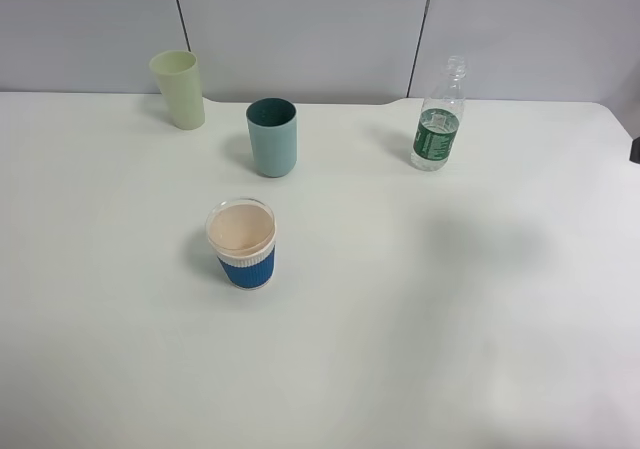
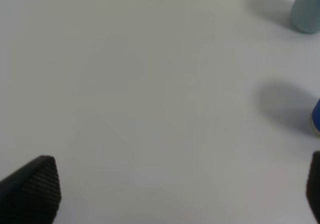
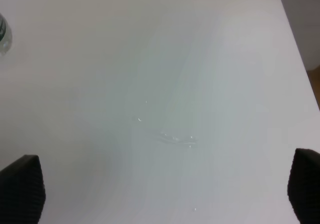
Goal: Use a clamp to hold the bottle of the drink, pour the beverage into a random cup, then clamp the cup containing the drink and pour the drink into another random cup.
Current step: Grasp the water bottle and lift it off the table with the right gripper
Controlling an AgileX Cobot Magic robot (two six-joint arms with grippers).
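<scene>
Right now the bottle (image 1: 437,119) is standing upright, its long axis vertical, at the far right of the white table (image 1: 420,349), well apart from the three cups. It is sitting on the right arm's side, so the right gripper (image 3: 162,191) is looking like the nearer one, though neither arm is showing in the high view. In the right wrist view only a sliver of the bottle is showing at the frame's edge, well outside the gap between the two black fingers (image 3: 20,189). So the pincer is not lining up on it yet, and I judge it is needing to swing toward the bottle and come in from the side around the green label. Its jaws are standing wide apart and empty over bare table, where a few small droplets (image 3: 175,138) are glistening. The teal tumbler (image 1: 272,137) is standing upright left of the bottle, with the blue-sleeved cup (image 1: 241,244) nearer the front and the pale yellow-green tumbler (image 1: 178,89) at the far left. The left gripper (image 2: 172,191) is also gaping wide and empty, with those cups showing only at the edge of its view
</scene>
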